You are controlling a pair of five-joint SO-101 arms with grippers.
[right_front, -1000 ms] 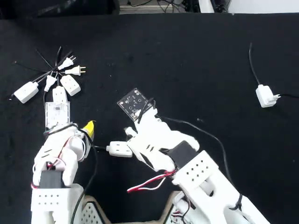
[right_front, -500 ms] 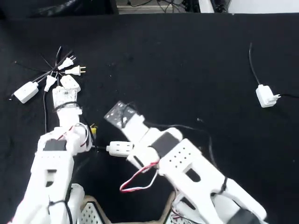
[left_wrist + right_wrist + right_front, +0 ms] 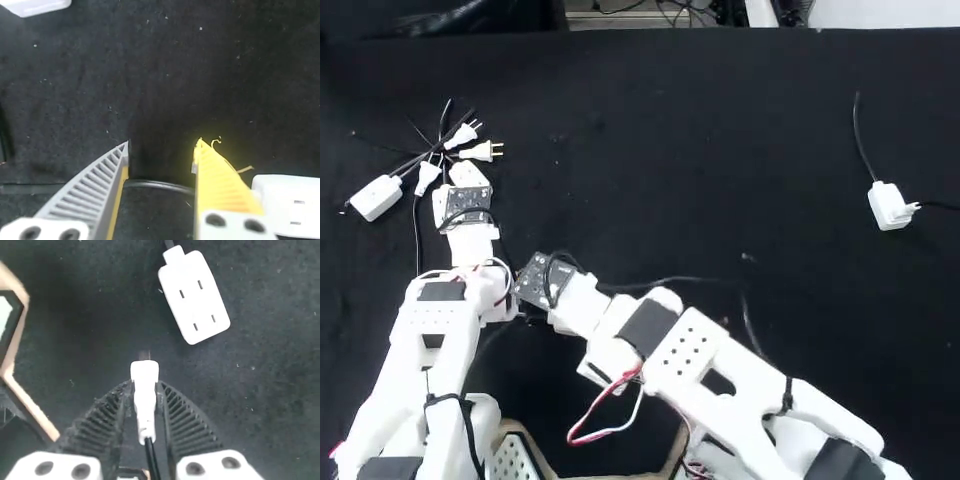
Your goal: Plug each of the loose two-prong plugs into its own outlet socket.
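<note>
Your right gripper (image 3: 145, 385) clamps a white two-prong plug (image 3: 144, 371), near but apart from the white outlet socket (image 3: 194, 297) on the black table (image 3: 265, 390). Your left gripper (image 3: 161, 149) stands open.

1. White is seen on the two-prong plug (image 3: 144, 390) and on the outlet socket (image 3: 194, 296).
2. The tablecloth (image 3: 720, 150) is coloured black.
3. The left gripper (image 3: 161, 150) is coloured ridged grey on one side, yellow on the other.

Two-prong plugs (image 3: 463, 133): four. Held plug (image 3: 144, 371) in my right gripper (image 3: 144, 386), three beyond my left gripper (image 3: 161, 150). Outlet sockets (image 3: 194, 297): four visible. White adapter (image 3: 890, 205): one. Arms (image 3: 700, 360): two.
</note>
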